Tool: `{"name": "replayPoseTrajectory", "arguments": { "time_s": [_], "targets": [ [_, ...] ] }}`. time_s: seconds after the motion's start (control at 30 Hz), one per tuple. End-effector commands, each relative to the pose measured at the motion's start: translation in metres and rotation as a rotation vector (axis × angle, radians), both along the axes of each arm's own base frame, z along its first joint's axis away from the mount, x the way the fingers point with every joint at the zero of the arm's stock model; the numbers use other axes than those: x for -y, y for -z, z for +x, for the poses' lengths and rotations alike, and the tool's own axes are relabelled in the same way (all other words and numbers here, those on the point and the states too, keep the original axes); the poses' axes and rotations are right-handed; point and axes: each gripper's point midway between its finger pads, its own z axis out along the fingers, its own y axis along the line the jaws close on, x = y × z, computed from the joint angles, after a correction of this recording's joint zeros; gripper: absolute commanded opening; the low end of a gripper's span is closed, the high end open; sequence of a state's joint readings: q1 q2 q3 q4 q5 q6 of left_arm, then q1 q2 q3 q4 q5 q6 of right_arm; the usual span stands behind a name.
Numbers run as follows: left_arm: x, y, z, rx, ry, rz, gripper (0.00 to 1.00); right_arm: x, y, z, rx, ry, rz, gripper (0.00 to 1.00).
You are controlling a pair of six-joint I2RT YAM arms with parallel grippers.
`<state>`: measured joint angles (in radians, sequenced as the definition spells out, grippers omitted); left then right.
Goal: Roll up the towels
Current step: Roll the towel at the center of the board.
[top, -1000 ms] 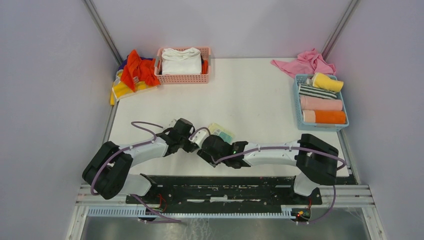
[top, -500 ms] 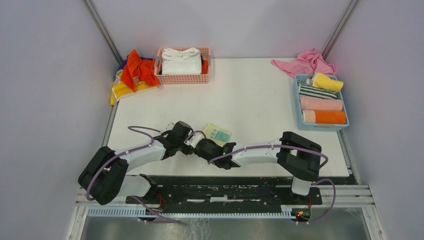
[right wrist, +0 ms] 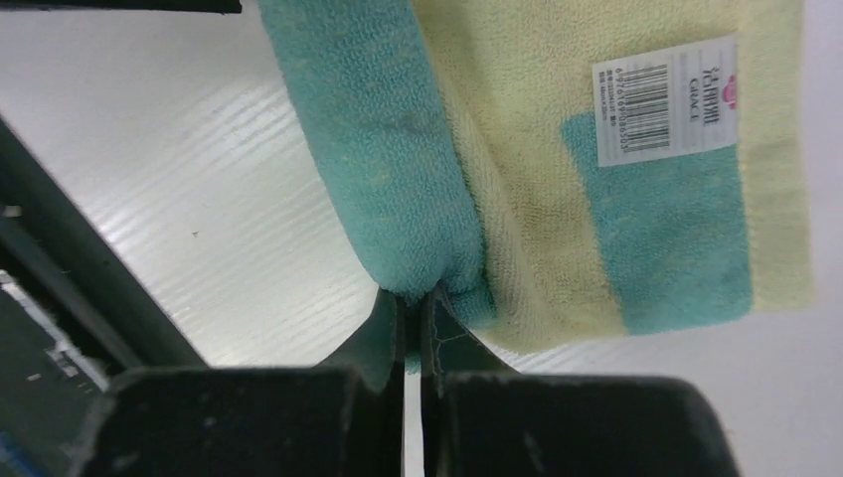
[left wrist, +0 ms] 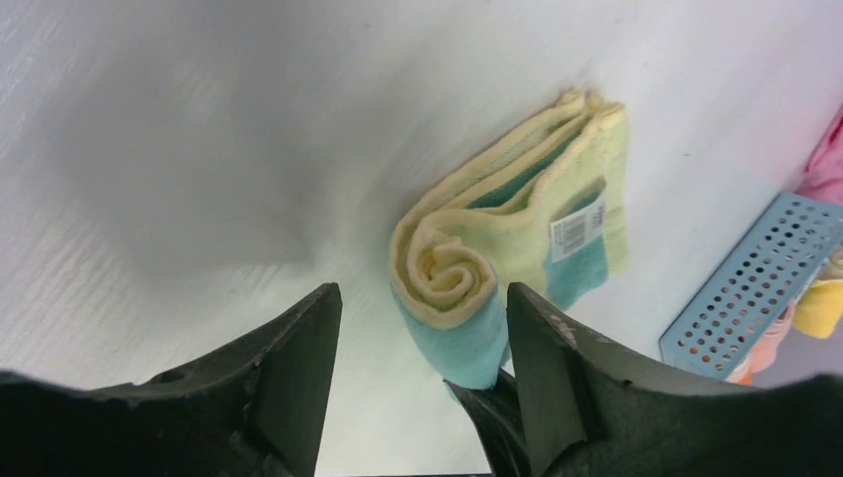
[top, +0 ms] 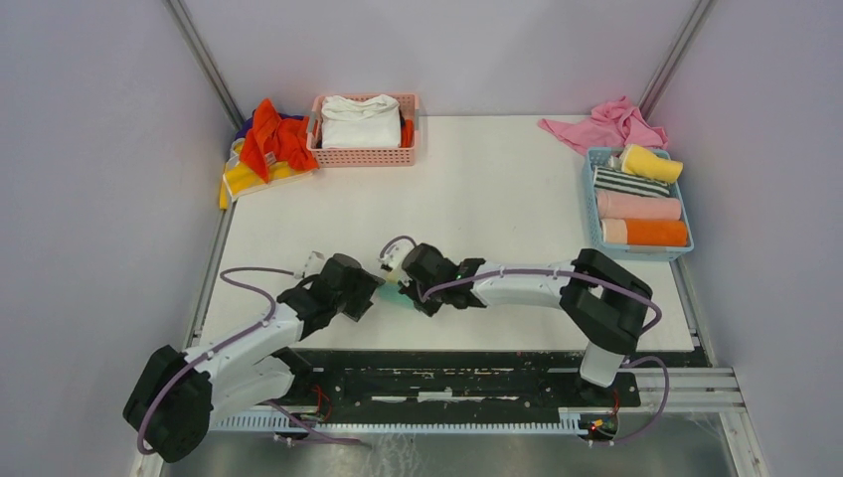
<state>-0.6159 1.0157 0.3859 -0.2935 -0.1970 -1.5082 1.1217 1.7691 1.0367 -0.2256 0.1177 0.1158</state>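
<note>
A pale yellow and teal towel (left wrist: pixel 467 268) lies near the front of the table, rolled up from one end, with the rest flat (right wrist: pixel 616 169) and a white label showing. My right gripper (right wrist: pixel 408 303) is shut on the teal end of the roll (right wrist: pixel 378 149). My left gripper (left wrist: pixel 422 298) is open, one finger on each side of the roll's spiral end, not touching it. From above, the towel (top: pixel 395 290) is mostly hidden between the left gripper (top: pixel 363 290) and the right gripper (top: pixel 410 286).
A blue basket (top: pixel 592 204) at the right edge holds several rolled towels. A pink cloth (top: pixel 601 124) lies behind it. At the back left stand a pink basket (top: pixel 363 156) with a white towel and a loose pile of orange-red and yellow cloths (top: pixel 263 149).
My left gripper has opened, let go of the roll and drawn back toward the near left. My right gripper has closed on the roll's teal end.
</note>
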Motion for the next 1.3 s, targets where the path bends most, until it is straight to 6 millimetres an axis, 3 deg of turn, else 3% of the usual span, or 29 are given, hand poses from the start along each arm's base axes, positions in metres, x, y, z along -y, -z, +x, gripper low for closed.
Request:
{"name": "replayPoseTrajectory", "arguments": {
  "time_s": [0.0, 0.2, 0.43, 0.57, 1.0, 1.27],
  "targets": [
    [-0.012, -0.028, 0.013, 0.134, 0.002, 0.060, 0.70, 0.013, 0.022, -0.046, -0.475, -0.022, 0.139, 0.00],
    [-0.006, -0.046, 0.011, 0.226, 0.072, 0.021, 0.73, 0.010, 0.019, -0.030, -0.738, 0.071, 0.334, 0.00],
    [0.018, -0.036, 0.008, 0.270, 0.150, -0.103, 0.74, 0.023, 0.035, -0.009, -0.981, 0.230, 0.441, 0.01],
    [0.033, -0.038, 0.017, 0.293, 0.188, -0.137, 0.74, 0.035, 0.050, -0.004, -1.078, 0.292, 0.442, 0.01],
    [0.063, -0.030, 0.037, 0.276, 0.253, -0.182, 0.73, 0.049, 0.062, 0.010, -1.120, 0.365, 0.338, 0.01],
    [0.060, -0.028, 0.040, 0.273, 0.215, -0.182, 0.73, 0.051, 0.061, 0.014, -1.098, 0.363, 0.301, 0.01]
  ]
}}
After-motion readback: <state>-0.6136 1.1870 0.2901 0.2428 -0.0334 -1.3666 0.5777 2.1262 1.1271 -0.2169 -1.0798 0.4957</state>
